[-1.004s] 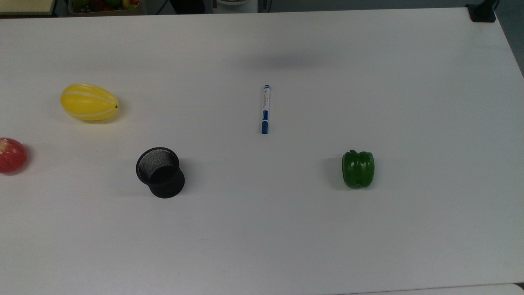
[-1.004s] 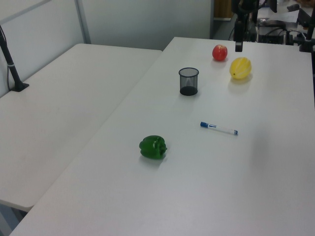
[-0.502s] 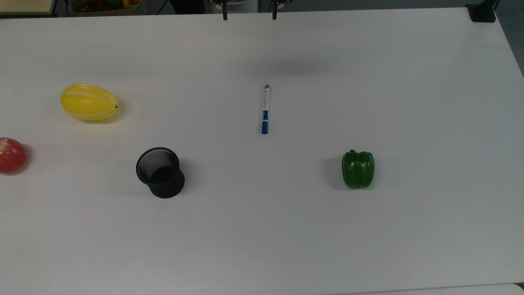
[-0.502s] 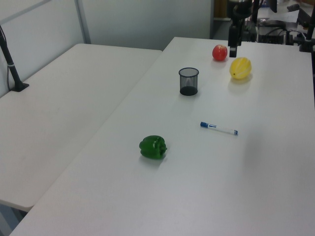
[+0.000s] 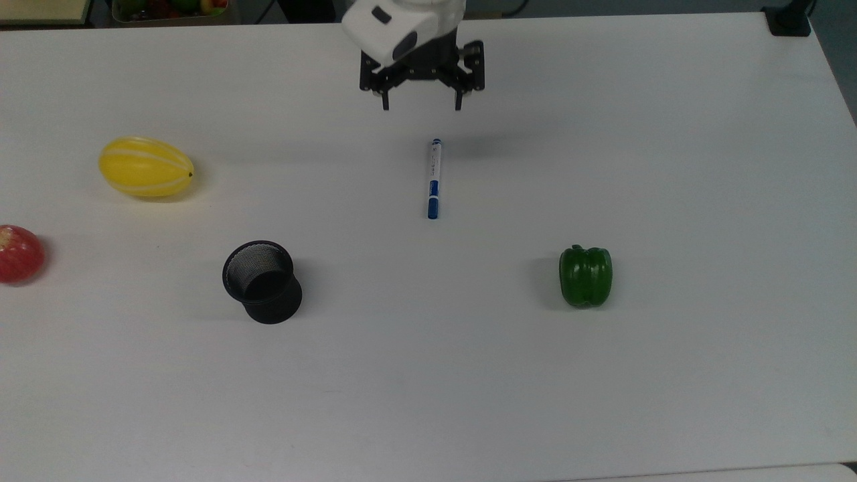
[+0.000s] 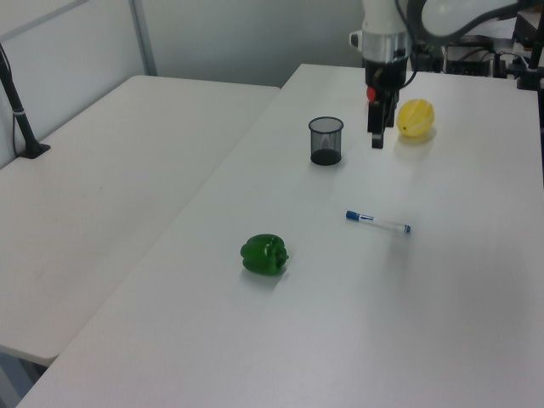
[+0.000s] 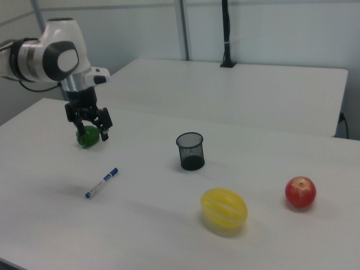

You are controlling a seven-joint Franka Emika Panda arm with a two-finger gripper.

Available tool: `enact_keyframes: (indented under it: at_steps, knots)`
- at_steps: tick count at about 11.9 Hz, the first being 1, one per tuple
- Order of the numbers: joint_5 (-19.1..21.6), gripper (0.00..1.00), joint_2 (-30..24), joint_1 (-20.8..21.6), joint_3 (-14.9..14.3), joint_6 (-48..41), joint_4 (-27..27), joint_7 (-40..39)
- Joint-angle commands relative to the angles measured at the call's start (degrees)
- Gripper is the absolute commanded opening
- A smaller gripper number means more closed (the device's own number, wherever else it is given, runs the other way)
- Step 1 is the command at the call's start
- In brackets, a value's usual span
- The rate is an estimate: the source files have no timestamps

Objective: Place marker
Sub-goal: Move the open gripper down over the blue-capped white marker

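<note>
The marker (image 5: 434, 179), white with a blue cap and blue end, lies flat on the white table (image 5: 469, 375), lengthwise away from the top view's lower edge. It also lies mid-table in the left view (image 6: 378, 223) and the right view (image 7: 102, 182). My gripper (image 5: 422, 106) hangs open above the table just beyond the marker's far end, with nothing between its fingers. In the left view my gripper (image 6: 376, 140) hovers between the cup and the melon. The right view has my gripper (image 7: 91, 134) in front of the green pepper.
A black mesh cup (image 5: 262, 281) stands upright to the top view's left of the marker. A green pepper (image 5: 586, 276) sits at the top view's right. A yellow melon (image 5: 146, 167) and a red apple (image 5: 20, 254) lie far left. A second table (image 6: 102, 195) adjoins.
My arm has come in from the table's far edge toward the marker, and the open gripper now hangs close to its far end. The marker and other objects have not moved.
</note>
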Motion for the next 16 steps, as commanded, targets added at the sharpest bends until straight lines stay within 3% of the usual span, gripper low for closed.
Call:
enact_keyframes:
  at_steps: [1,13,16]
  knots:
    - [-1.6,1.0,1.7,1.7,-0.3,7.0,-5.3,4.1]
    - [-3.8,0.97,10.5,2.6,-0.3,18.2,-6.7,6.8]
    - [-7.0,0.93,12.6,2.7,-0.3,21.0,-6.7,11.0]
